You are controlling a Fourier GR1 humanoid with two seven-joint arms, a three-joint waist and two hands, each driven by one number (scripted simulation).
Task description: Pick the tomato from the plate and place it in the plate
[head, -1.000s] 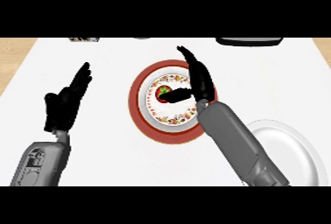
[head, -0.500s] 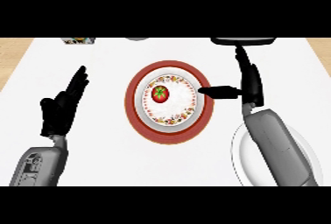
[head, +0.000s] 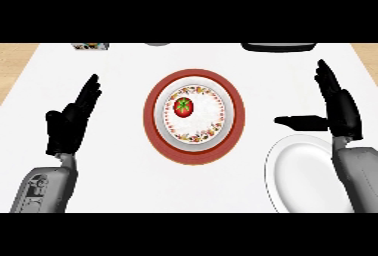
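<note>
A red tomato (head: pixel 183 106) with a green stem lies on the flower-patterned white plate (head: pixel 214 112), which has a broad red rim and stands at the counter's middle. A plain white plate (head: pixel 303 175) sits at the lower right, partly hidden by my right forearm. My right hand (head: pixel 339 107) is open at the right, fingers straight and thumb pointing left, well apart from the tomato and just above the white plate. My left hand (head: pixel 70 125) rests open at the left, fingers up.
At the back edge stand a small patterned box (head: pixel 91 46), a grey round thing (head: pixel 156 44) and a dark tray-like object (head: pixel 277 47). Wooden floor shows past the counter's far corners.
My right hand has drawn back rightward from over the patterned plate, uncovering the tomato, which still lies there. The left hand has barely moved.
</note>
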